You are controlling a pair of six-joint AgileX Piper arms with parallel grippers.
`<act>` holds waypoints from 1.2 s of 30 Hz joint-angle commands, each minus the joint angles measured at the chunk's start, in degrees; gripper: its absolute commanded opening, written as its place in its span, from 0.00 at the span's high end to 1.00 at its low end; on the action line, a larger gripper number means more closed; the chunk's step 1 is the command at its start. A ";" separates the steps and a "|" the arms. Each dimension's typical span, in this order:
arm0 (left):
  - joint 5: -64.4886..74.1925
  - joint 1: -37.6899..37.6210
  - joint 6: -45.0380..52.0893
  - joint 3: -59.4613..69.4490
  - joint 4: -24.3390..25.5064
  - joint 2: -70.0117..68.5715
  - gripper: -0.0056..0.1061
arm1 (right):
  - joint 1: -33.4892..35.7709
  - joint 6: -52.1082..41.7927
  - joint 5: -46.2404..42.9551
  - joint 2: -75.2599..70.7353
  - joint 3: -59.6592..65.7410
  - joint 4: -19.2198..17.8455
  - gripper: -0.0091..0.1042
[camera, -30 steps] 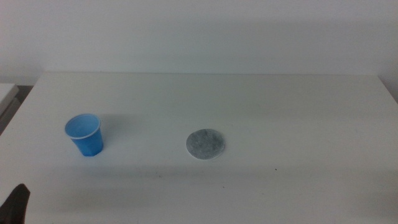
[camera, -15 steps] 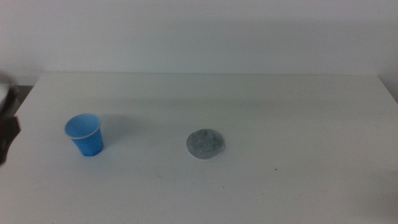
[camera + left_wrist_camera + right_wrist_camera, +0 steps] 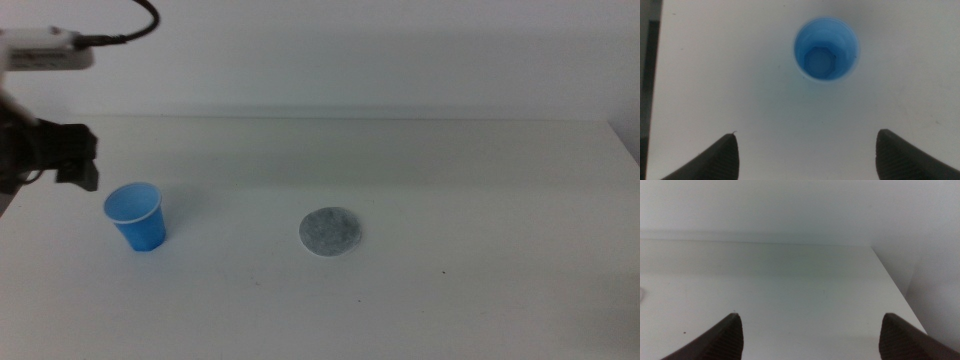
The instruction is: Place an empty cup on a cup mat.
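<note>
The blue cup (image 3: pixel 135 215) stands upright and empty on the white table, at the left. The grey round cup mat (image 3: pixel 330 232) lies flat near the middle, well apart from the cup. My left gripper (image 3: pixel 82 165) hangs above the table just left of and behind the cup, touching nothing. The left wrist view looks down into the cup (image 3: pixel 826 49), with my left gripper (image 3: pixel 807 152) open, its jaws wide apart and empty. My right gripper (image 3: pixel 810 332) is open and empty, out of the middle view, facing bare table.
The white table (image 3: pixel 450 180) ends at a pale wall behind. Its left edge (image 3: pixel 655 75) lies close to the cup. Its right edge (image 3: pixel 895 290) shows in the right wrist view. A small dark speck (image 3: pixel 444 271) lies right of the mat.
My left arm has come up from the picture's lower left edge and now hangs beside the cup. The cup and mat have not moved.
</note>
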 commanded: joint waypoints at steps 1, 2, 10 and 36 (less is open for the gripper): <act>-0.59 0.41 -0.03 -2.60 -0.13 4.56 0.11 | 0.12 -0.23 -0.38 -0.28 0.19 -0.31 0.10; -0.10 0.84 0.07 -4.08 -0.42 6.83 0.11 | 0.12 -0.23 -0.38 -0.28 0.19 -0.31 0.10; 2.23 4.01 7.44 -11.81 -5.91 21.46 0.11 | 0.12 -0.23 -0.38 -0.28 0.19 -0.31 0.10; -6.28 3.65 10.24 -11.92 -13.62 31.69 0.97 | 0.12 -0.23 -0.38 -0.28 0.19 -0.31 0.10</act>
